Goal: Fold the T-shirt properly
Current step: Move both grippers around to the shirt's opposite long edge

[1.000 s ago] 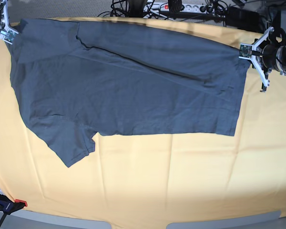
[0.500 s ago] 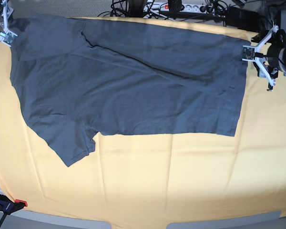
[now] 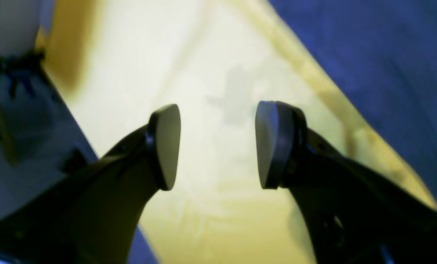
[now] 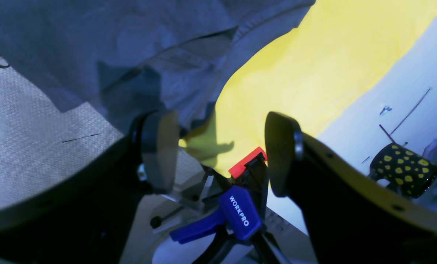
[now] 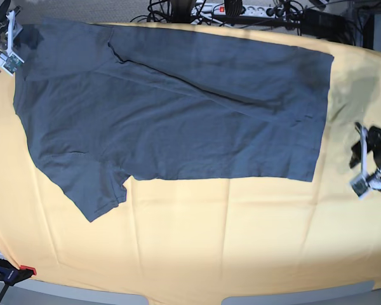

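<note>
The dark slate-grey T-shirt (image 5: 171, 108) lies flat across the far half of the yellow tablecloth (image 5: 209, 241), with one sleeve (image 5: 92, 190) pointing toward the near left. My left gripper (image 5: 366, 170) hovers off the shirt's right edge, over bare cloth. In the left wrist view it (image 3: 218, 145) stands open with nothing between the pads (image 3: 165, 146), and the T-shirt (image 3: 379, 66) is at upper right. My right gripper (image 5: 6, 47) is at the shirt's far left corner. In the right wrist view it (image 4: 220, 150) is open and empty, just off the T-shirt's edge (image 4: 130, 44).
A blue clamp (image 4: 237, 216) with a red pad grips the table edge below my right gripper. Another clamp (image 5: 13, 274) sits at the near left corner. Cables and a power strip (image 5: 241, 9) run behind the table. A black, yellow-spotted object (image 4: 401, 168) lies on the white surface beside the yellow cloth.
Both grippers have opened and let go of the shirt's far corners. The left arm has swung away from the far right corner toward the near side. The right arm has barely moved.
</note>
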Robot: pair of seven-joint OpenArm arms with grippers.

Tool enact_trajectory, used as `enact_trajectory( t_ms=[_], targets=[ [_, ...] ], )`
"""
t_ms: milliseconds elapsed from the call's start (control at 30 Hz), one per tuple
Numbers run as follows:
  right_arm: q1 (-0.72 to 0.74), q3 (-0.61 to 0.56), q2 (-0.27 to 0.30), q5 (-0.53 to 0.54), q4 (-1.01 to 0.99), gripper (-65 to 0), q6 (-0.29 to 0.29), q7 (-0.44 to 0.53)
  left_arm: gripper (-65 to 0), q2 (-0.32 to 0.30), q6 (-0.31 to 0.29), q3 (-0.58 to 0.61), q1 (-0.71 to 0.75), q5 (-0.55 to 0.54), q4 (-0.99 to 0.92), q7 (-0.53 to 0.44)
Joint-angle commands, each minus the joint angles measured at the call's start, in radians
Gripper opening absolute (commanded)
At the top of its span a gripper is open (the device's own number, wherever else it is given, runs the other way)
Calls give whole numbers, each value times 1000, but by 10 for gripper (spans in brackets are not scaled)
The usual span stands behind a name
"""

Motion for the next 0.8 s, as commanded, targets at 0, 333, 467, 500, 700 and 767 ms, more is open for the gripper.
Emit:
enact_trajectory(
  t_ms=[0, 333, 467, 500, 700, 767],
  targets=[
    [-3, 12, 11, -8, 11, -260, -16, 3, -325, 11, 7, -18, -43, -24, -60, -4],
    [16, 12, 11, -9, 11, -260, -34, 22, -325, 397, -385, -275, -189, -450, -886, 30],
    [46, 12, 11, -8, 11, -260, -37, 31, -325, 485, -442, -300, -199, -509, -1054, 33],
    [56, 12, 11, -8, 11, -260, -37, 32, -325, 506, -444, -300, -196, -509, -1073, 45],
    [127, 12, 11, 0, 11, -260, -52, 37, -325, 604, -481, -299, -194, -583, -1083, 233],
    [138, 12, 11, -1, 11, -260, -52, 38, -325, 623, -482, -299, -195, -669, -1083, 324]
  ],
)
